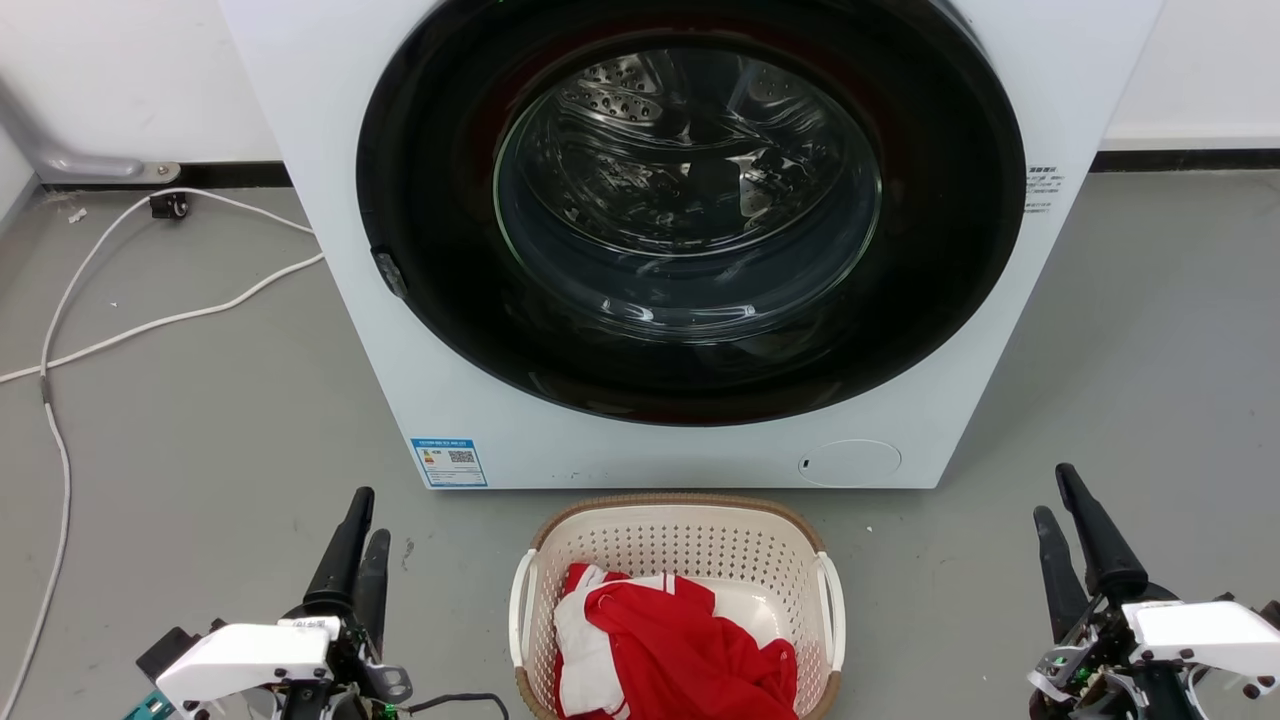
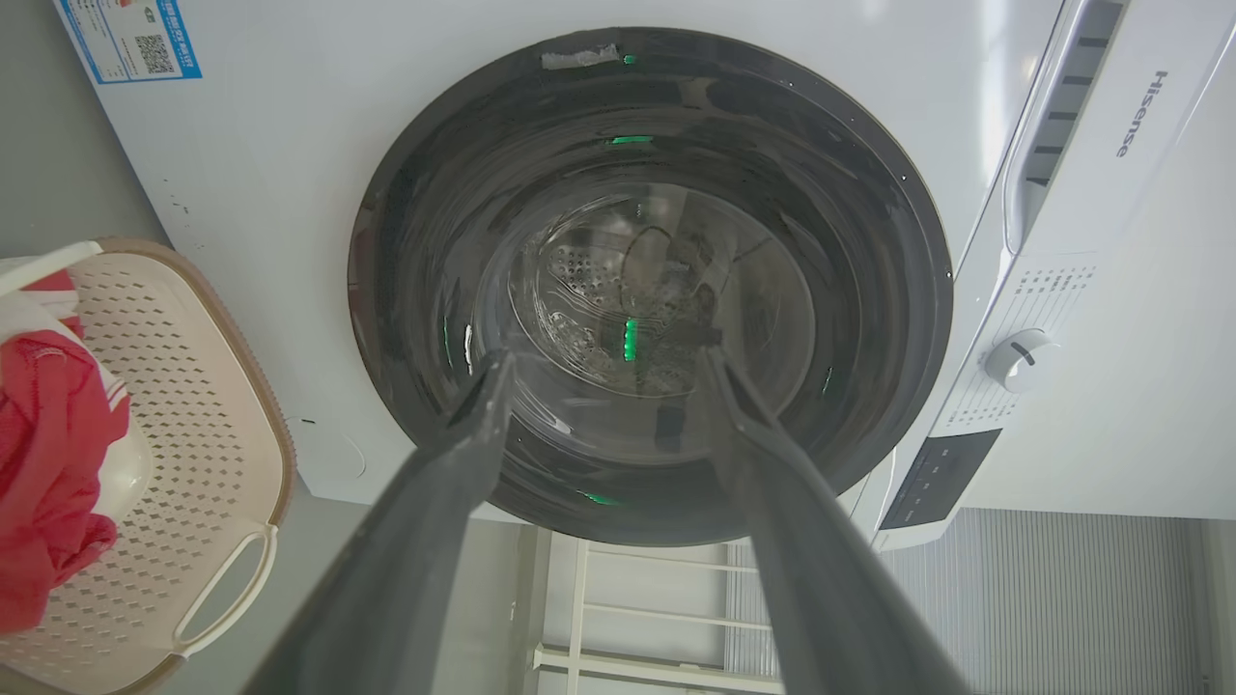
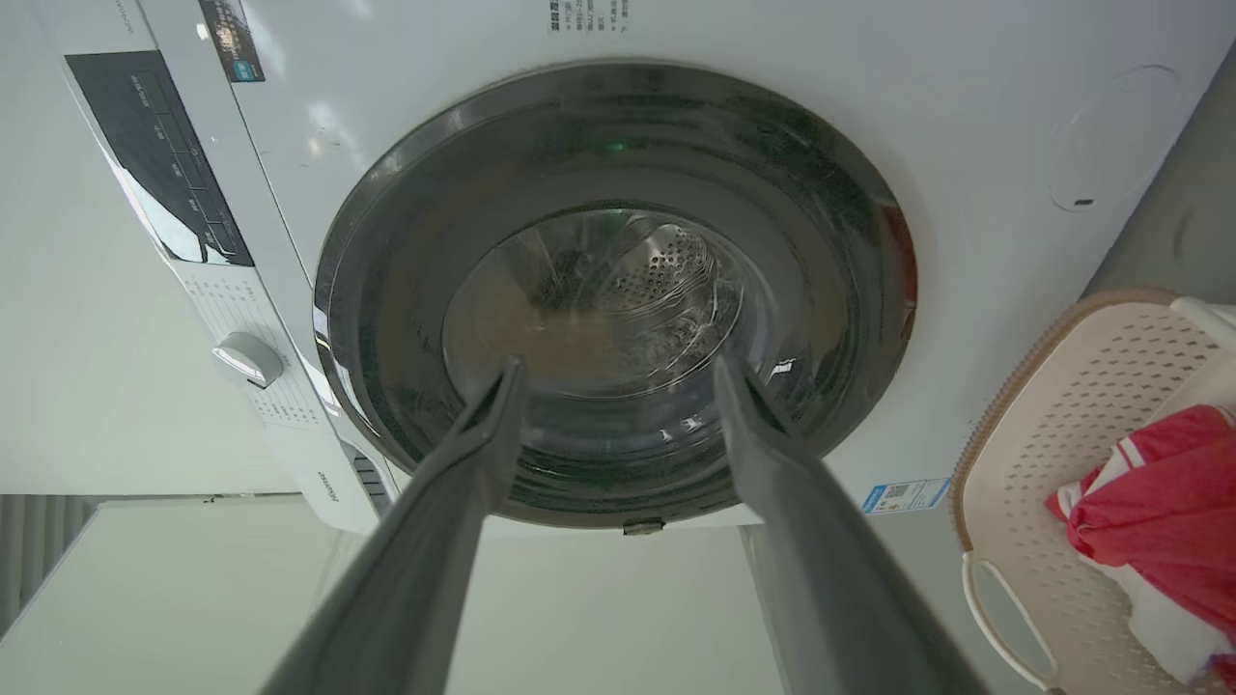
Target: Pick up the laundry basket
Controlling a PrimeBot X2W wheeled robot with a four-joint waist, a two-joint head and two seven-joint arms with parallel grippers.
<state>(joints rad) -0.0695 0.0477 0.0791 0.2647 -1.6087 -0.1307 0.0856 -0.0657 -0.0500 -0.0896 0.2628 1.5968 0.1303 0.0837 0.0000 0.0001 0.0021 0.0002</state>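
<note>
The cream laundry basket (image 1: 680,545) with a brown rim and white side handles stands on the floor at the bottom centre, just before the washing machine. A red and white garment (image 1: 670,650) lies in it. The basket also shows at the left edge of the left wrist view (image 2: 193,425) and at the right edge of the right wrist view (image 3: 1062,444). My left gripper (image 1: 366,512) is at the lower left, well clear of the basket, open and empty (image 2: 606,359). My right gripper (image 1: 1055,493) is at the lower right, likewise apart from it, open and empty (image 3: 618,367).
A white front-loading washing machine (image 1: 330,200) with a dark round glass door (image 1: 690,210) stands right behind the basket. White cables (image 1: 150,320) trail over the grey floor at the left. Bare floor lies on both sides of the basket.
</note>
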